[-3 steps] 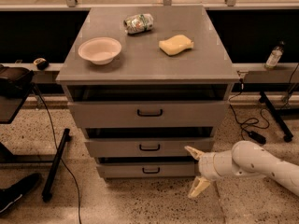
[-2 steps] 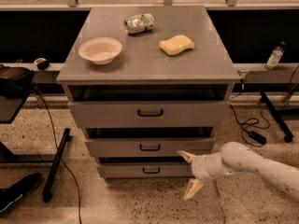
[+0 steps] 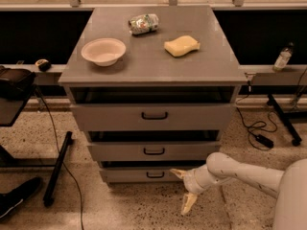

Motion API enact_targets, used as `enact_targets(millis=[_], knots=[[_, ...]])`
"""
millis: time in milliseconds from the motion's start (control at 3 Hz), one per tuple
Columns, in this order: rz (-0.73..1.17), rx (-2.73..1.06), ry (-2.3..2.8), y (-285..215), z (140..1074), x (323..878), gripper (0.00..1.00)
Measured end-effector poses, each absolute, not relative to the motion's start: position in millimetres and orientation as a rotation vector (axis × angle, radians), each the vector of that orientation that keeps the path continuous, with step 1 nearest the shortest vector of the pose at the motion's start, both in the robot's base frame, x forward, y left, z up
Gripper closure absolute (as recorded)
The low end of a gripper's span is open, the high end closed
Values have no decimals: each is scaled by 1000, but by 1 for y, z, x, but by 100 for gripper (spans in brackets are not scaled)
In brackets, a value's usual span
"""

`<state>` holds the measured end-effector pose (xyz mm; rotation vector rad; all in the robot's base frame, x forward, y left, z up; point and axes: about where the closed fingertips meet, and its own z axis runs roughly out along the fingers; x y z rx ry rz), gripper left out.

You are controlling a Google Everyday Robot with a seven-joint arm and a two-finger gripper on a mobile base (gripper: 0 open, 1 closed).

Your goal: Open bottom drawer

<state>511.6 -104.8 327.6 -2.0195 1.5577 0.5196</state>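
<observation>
Tool [image 3: 181, 191] closes in on its target, low in the frame and right of centre. Over the last second the pale arm [image 3: 240, 171] has carried it leftward just above the floor. Its upper finger [image 3: 176, 173] now lies just beside the small black handle [image 3: 155, 175] of the bottom drawer [image 3: 129, 176], the slimmest of three grey fronts, at the foot of the cabinet below centre. The fingers stand wide apart, one level with the drawer front, the other angled down toward the speckled floor, with nothing between them. The drawer looks no further out than it was, so the pull is judged not yet begun and the approach nearly complete. On the counter [image 3: 144, 71], a white bowl [image 3: 103, 51], a yellow sponge [image 3: 182, 46] and a crumpled packet [image 3: 143, 23] sit undisturbed in the upper half. Whether the upper finger touches the drawer front cannot be told. The drawer's interior is hidden below the dark gap under the middle drawer [image 3: 120, 151]. The arm runs out at the lower right corner, its base unseen
</observation>
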Motion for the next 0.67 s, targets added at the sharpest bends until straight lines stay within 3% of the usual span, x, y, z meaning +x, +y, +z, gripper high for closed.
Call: enact_targets(millis=[667], knots=[[474, -2030, 1603, -120, 316, 533, 0]])
